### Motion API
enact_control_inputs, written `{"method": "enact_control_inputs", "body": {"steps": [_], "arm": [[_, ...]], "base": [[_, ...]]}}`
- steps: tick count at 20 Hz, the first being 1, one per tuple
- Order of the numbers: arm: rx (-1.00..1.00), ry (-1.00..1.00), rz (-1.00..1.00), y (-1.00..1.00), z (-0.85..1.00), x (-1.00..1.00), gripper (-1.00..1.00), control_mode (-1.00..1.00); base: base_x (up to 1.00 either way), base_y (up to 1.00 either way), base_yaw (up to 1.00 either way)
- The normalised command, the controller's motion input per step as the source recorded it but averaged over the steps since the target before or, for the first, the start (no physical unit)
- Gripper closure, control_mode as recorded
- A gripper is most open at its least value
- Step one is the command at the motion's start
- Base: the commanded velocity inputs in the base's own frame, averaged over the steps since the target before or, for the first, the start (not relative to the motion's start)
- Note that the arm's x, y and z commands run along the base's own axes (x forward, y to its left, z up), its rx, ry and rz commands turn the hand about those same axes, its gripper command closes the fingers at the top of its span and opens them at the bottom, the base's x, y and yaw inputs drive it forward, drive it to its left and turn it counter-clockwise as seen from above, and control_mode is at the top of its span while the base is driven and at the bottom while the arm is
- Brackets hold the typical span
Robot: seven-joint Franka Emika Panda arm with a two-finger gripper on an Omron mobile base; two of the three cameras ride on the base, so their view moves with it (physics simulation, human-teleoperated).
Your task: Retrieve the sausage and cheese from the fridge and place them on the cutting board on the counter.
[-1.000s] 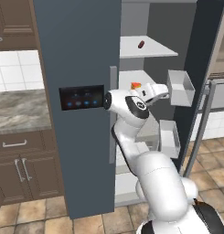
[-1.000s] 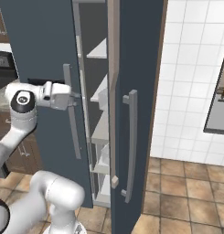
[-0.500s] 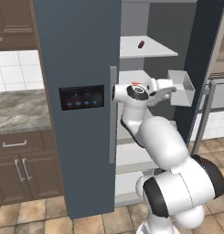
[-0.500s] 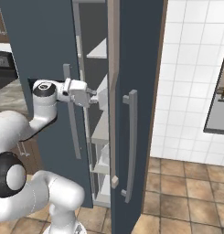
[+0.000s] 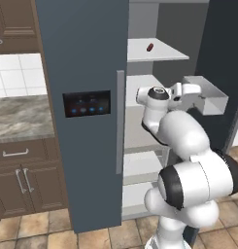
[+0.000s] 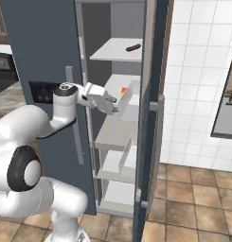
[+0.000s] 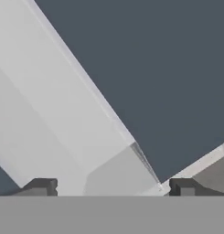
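Arm pose: the white arm rose from the base, folded at a dark elbow joint, and reached forward into the open fridge (image 5: 81,73) at middle-shelf height, with its wrist turned toward the right-hand door.
Gripper: the gripper (image 6: 112,105) sat just in front of the white middle shelf, close to the door bin (image 5: 208,95); in the hand view its two dark fingertips (image 7: 40,186) stood well apart at the bottom corners, so the jaws were wide and held nothing.
Hand view: white shelf surfaces and a slate-blue panel crossed the picture at a slant; which shelf it was could not be told.
Cheese: a small orange-yellow patch, probably the cheese (image 6: 123,90), lay on the middle shelf just beyond the gripper and slightly above it in the right base view.
Sausage: the sausage (image 5: 150,47) lay on the top shelf, well above the gripper and farther back; it also showed as a dark link (image 6: 133,47).
Writing: the black panel (image 5: 86,103) on the closed left door showed blue-lit icons, too small to read.
Counter: the counter (image 5: 21,116) ran to the left of the fridge, over brown cabinets (image 5: 23,182).
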Motion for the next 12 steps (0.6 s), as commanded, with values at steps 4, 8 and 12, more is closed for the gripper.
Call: {"method": "enact_control_inputs", "body": {"steps": [4,8,12], "arm": [[-0.03,0.00,-0.19,-0.98,-0.01,-0.08,-1.00,-1.00],[0.00,-0.06,-0.07,-0.76,-0.02,-0.04,-1.00,-1.00],[-0.01,-0.34,0.00,-0.02,0.09,-0.67,-1.00,-1.00]], "base": [[0.00,0.00,0.00],[0.00,0.00,0.00],[0.00,0.00,0.00]]}}
